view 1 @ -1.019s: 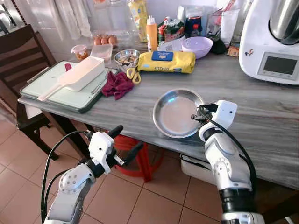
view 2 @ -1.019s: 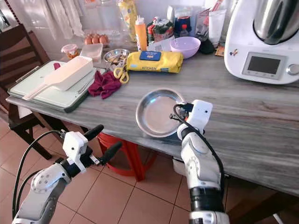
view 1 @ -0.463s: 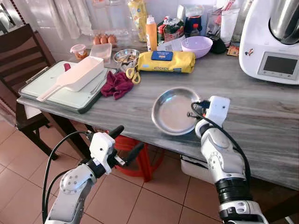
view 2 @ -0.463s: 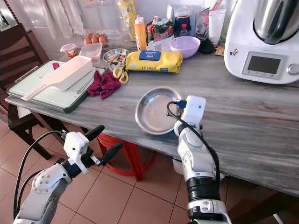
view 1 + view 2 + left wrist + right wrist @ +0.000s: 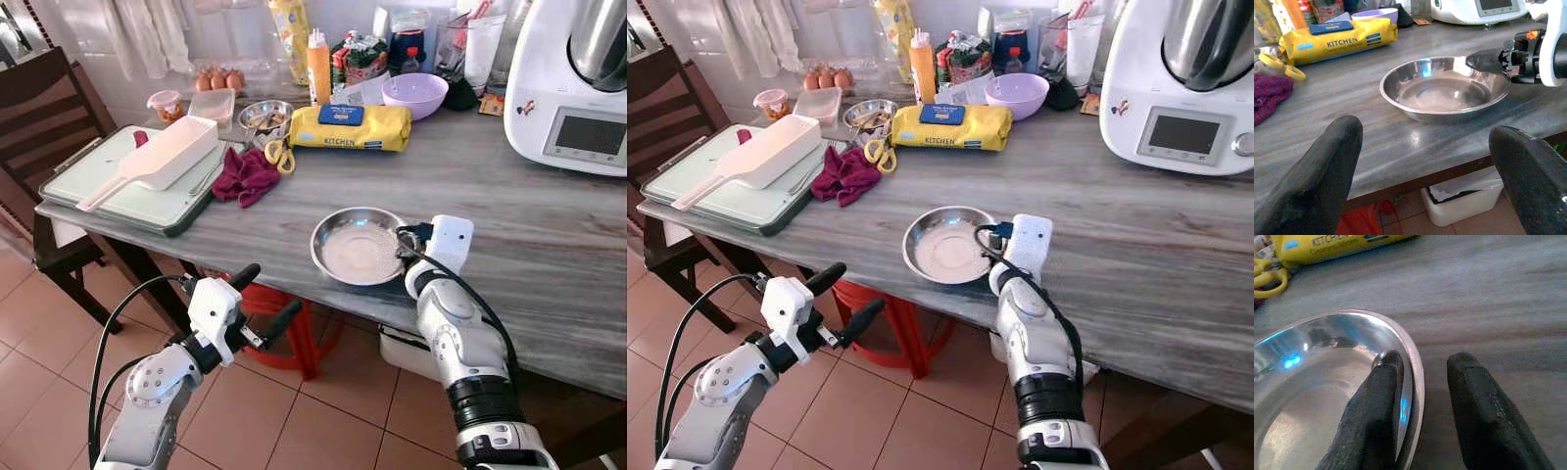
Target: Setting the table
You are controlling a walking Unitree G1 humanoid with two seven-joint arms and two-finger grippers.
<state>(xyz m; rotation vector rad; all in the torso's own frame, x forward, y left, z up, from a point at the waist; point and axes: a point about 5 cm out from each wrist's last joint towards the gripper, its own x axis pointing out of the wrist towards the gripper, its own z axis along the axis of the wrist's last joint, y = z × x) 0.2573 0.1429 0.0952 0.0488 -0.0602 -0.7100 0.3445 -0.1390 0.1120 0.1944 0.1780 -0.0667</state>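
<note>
— Fingers on the left gripper (image 5: 263, 300) are spread wide, in front of the surface (image 5: 509, 211) edge, holding nothing. And the steel plate (image 5: 359, 245)?

— Flat near the front edge. The right gripper (image 5: 1418, 382) straddles its rim with a gap, so released.

— Handling?

— Probably light, stiff, slippery; pinch the rim. Maroon cloth (image 5: 245, 177), scissors (image 5: 277, 155) and yellow wipes pack (image 5: 348, 128) lie behind, well apart.

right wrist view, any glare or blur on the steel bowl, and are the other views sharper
Right wrist view: the steel bowl carries blue-white glints and a soft sheen, and the right gripper fingers look soft from closeness. Left wrist view: the bowl is sharper, while the left gripper fingers are large, dark and blurred. Eye views: evenly lit and sharp across the table.
</note>
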